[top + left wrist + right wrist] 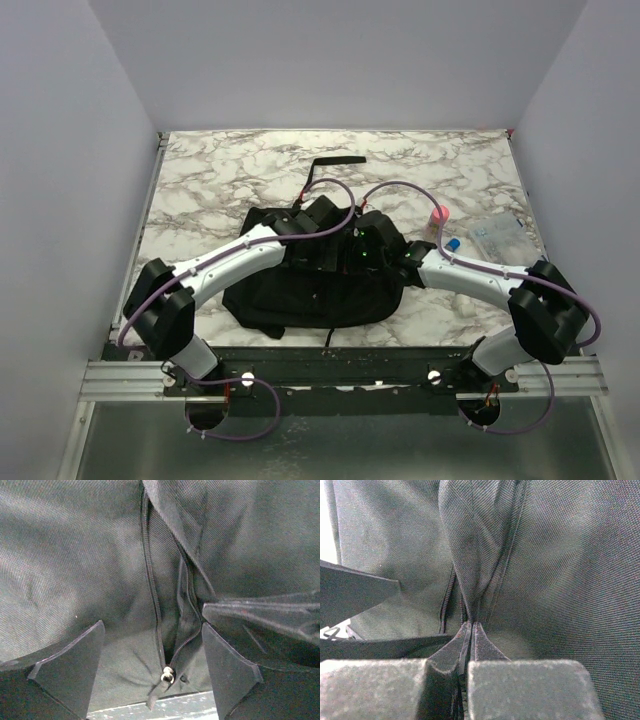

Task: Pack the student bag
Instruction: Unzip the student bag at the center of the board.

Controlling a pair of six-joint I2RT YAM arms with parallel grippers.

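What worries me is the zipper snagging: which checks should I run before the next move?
1. Right gripper shut on a fold of the student bag beside the zipper: ok.
2. Left gripper open, straddling the zipper pull: ok.
3. Left gripper gripping the pull: not ok, not yet shut.
4. Zipper parted above the pull: ok.
5. What is inside the bag: cannot tell.
6. Pink item packed: not ok, it lies on the table right of the bag.

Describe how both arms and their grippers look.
The left arm and right arm have white curved links between chunky black joints, with lilac cables looping alongside. The left gripper and right gripper are black, with flat wedge-shaped fingers. No markings visible.
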